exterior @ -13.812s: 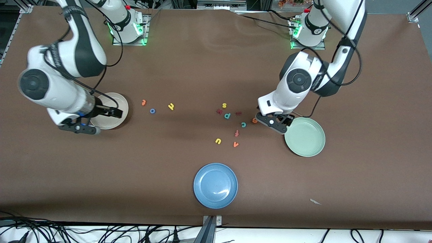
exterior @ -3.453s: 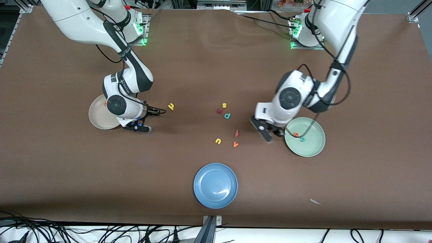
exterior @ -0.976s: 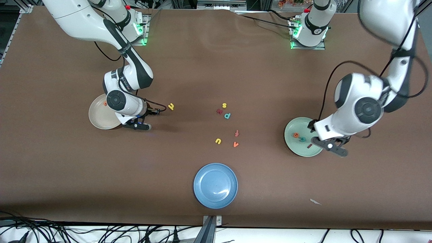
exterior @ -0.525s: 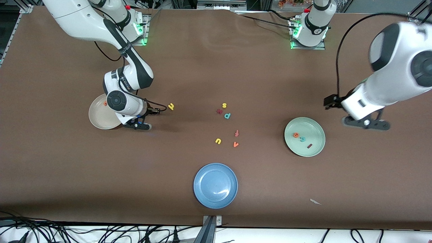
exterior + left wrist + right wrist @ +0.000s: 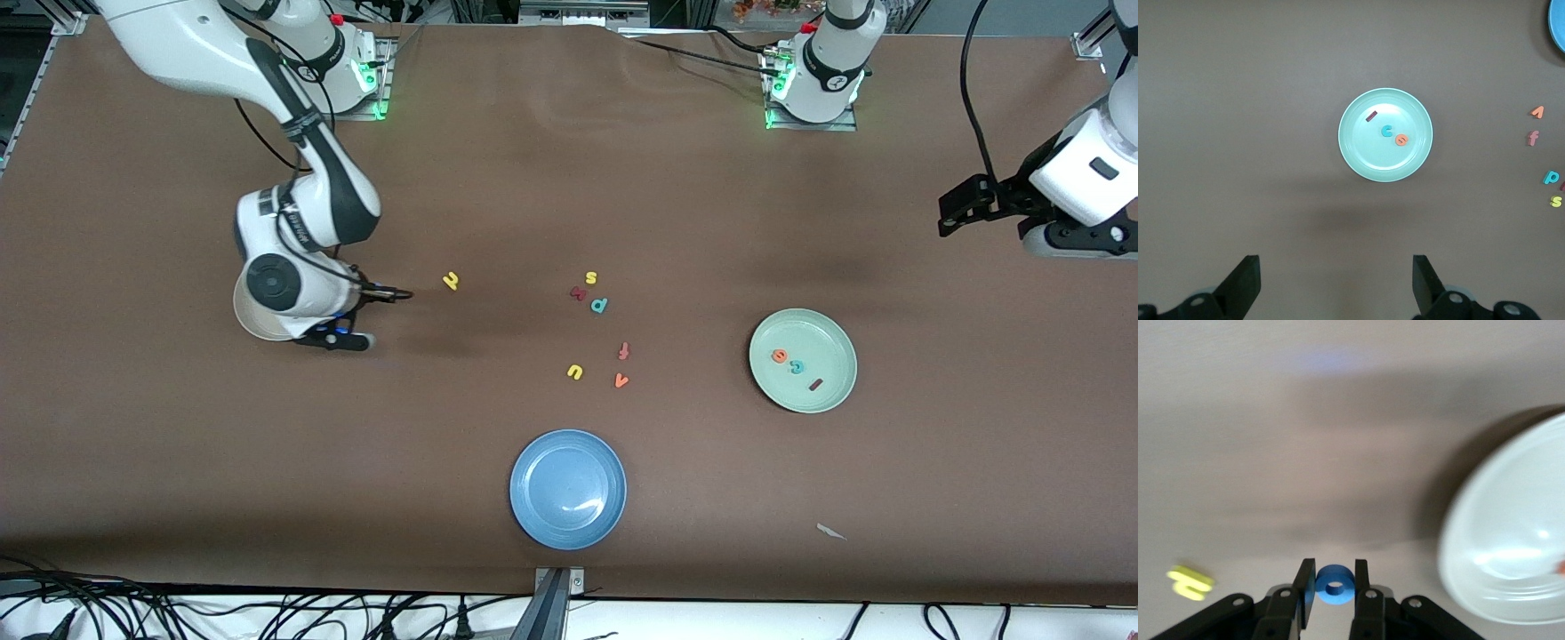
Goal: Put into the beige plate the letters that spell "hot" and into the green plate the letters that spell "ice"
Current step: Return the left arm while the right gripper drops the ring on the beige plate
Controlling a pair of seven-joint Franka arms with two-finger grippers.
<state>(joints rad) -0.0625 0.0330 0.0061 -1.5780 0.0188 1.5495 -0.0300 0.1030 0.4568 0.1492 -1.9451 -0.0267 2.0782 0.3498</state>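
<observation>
My right gripper (image 5: pixel 396 294) is shut on the blue o (image 5: pixel 1335 585), low over the table between the beige plate (image 5: pixel 242 316) and the yellow h (image 5: pixel 451 281). The arm hides most of that plate. The right wrist view shows the beige plate (image 5: pixel 1511 540) with a speck of orange at its edge, and the h (image 5: pixel 1190 582) lying flat. The green plate (image 5: pixel 831 342) holds the orange e (image 5: pixel 780 356), teal c (image 5: pixel 797 365) and dark red i (image 5: pixel 815 385). My left gripper (image 5: pixel 953 210) hangs open and empty, high over bare table at the left arm's end.
Between the two plates lie loose letters: a yellow s (image 5: pixel 590 278), a dark red letter (image 5: pixel 578 292), a teal p (image 5: pixel 599 305), a red-orange f (image 5: pixel 623 350), a yellow u (image 5: pixel 574 372) and an orange v (image 5: pixel 621 380). A blue plate (image 5: pixel 533 462) sits nearest the front camera.
The left arm has risen from the green plate and swung out toward its own end of the table. The right gripper has shifted toward the beige plate, holding the o.
</observation>
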